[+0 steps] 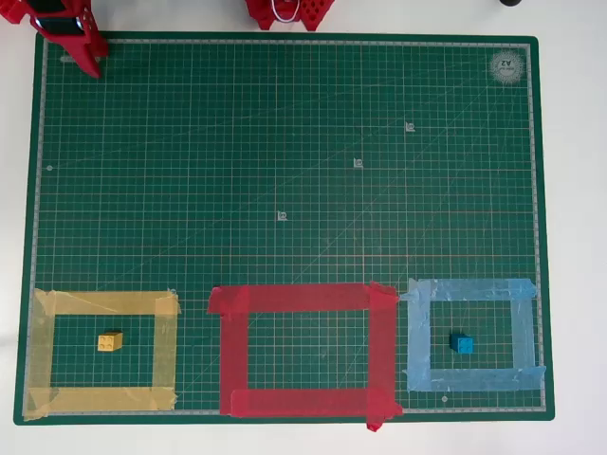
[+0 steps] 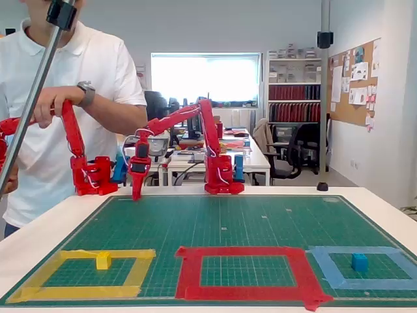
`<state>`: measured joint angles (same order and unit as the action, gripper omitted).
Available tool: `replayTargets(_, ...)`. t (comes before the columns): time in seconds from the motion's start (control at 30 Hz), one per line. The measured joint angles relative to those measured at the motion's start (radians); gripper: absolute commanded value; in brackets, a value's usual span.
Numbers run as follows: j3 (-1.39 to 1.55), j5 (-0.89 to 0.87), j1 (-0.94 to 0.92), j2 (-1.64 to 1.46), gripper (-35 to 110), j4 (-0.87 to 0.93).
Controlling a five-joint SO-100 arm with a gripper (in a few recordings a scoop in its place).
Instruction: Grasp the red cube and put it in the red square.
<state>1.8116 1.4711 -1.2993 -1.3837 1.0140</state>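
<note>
Green cutting mat (image 1: 285,142) carries three tape frames along its near edge. The red square (image 1: 303,299) is the middle one. Yellow tape frame (image 1: 104,303) sits left of the red square in the overhead view with the yellow cube (image 1: 110,341) inside it. Light-blue tape frame (image 1: 469,289) sits right of the red square with the blue cube (image 1: 462,344) inside it. Gripper (image 1: 95,68) is well apart from the red square, at the mat's far-left corner. In the fixed view the gripper (image 2: 135,192) points down, tip near the mat. Jaws open or clenched: cannot tell, red on red and too small. Arm base (image 2: 221,182) stands behind the mat's far edge, straight back from the red square.
</note>
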Motion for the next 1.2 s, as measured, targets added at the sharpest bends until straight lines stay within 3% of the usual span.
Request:
replayTargets(0.27,0.008,0.0,0.002,0.0,21,0.0)
replayTargets(0.33,0.009,0.0,0.002,0.0,-1,0.0)
replayTargets(0.83,0.018,0.0,0.04,-0.003,-1,-0.006)
replayTargets(1.03,-0.149,0.0,0.164,-0.034,-1,-0.029)
replayTargets(1.2,-0.308,0.0,0.336,-0.025,-1,-0.204)
